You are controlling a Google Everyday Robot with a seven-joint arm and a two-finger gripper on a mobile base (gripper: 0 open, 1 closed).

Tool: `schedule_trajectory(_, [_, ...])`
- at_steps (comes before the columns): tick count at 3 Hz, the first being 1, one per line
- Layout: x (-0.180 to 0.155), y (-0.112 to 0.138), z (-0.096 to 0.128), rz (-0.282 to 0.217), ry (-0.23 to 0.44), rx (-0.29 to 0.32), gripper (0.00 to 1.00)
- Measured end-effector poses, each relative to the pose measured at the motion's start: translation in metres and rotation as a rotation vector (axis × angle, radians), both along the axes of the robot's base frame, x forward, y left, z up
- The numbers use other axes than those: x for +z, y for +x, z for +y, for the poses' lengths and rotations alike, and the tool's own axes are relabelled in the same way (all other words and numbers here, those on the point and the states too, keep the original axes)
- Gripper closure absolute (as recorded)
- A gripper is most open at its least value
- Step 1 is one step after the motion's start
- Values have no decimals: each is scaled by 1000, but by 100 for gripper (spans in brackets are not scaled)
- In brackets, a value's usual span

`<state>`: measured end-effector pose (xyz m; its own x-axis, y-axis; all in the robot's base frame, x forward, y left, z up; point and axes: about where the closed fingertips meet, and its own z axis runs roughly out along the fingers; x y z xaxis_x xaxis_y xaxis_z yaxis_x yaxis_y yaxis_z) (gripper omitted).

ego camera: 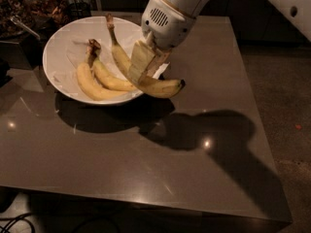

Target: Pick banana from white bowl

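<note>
1. Dark and glossy, the bench (pixel 146 169) fills most of the view, with dim clutter (pixel 29 8) behind its far left corner.
2. On its far left part sits the white bowl (pixel 60 47), lined with white paper.
3. Over the bowl's right side hangs the claw (pixel 145 66), clamped around the banana (pixel 163 87) near mid-length.
4. That banana slants: the long stem points back over the bowl, and the blackish tip pokes out past the right rim.
5. Two other bananas (pixel 97 79) lie side by side in the bowl, left of the claw.

Banana (pixel 163 87) gripped by hand (pixel 142 73) at white bowl (pixel 63 52) rim, black tip overhanging.
</note>
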<state>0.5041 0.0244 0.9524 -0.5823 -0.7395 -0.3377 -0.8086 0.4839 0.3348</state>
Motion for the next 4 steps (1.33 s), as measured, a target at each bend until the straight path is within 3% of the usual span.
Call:
schedule_trajectory(3, [0, -76, -17, 71, 61, -119, 100])
schedule_trajectory(4, [-7, -86, -21, 50, 79, -131, 100])
